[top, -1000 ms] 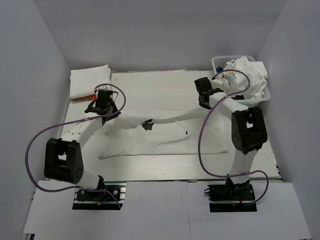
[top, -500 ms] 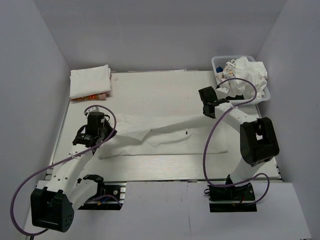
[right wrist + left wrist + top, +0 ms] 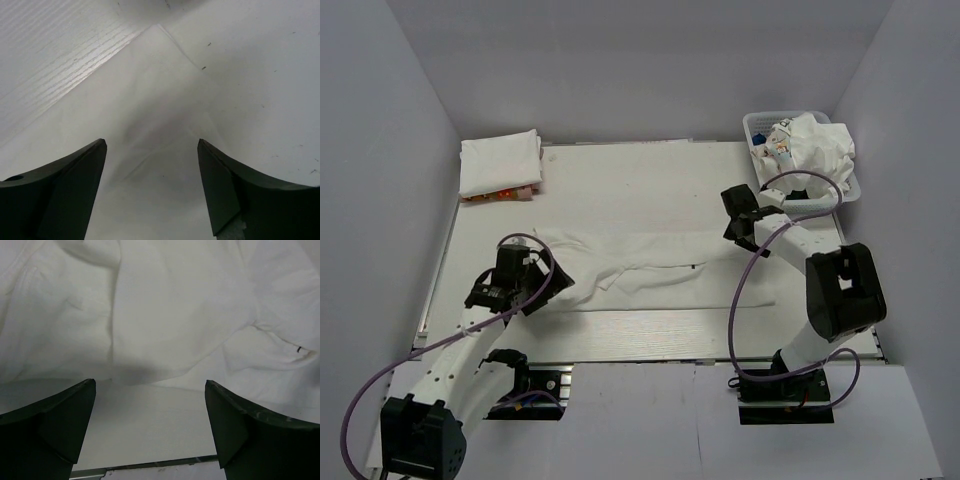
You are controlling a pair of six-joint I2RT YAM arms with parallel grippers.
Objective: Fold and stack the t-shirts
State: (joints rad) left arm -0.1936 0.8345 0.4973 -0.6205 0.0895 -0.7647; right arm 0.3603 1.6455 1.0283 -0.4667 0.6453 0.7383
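Note:
A white t-shirt [image 3: 660,275] lies spread in a long, half-folded band across the middle of the table [image 3: 620,180]. My left gripper [image 3: 552,288] stands open at the shirt's left end and holds nothing. In the left wrist view its gripper [image 3: 150,382] hangs over bare table just short of the shirt's edge [image 3: 175,315]. My right gripper [image 3: 738,232] is open over the shirt's right end. The right wrist view shows its gripper [image 3: 151,142] empty above flat white cloth [image 3: 165,165].
A stack of folded white t-shirts [image 3: 500,163] sits at the back left corner. At the back right stands a white lattice basket [image 3: 752,122] with crumpled white t-shirts [image 3: 820,150] in it. Purple cables loop off both arms.
Both grippers have opened and let go of the shirt, which has dropped flat onto the table. The left arm has drawn back toward the near left.

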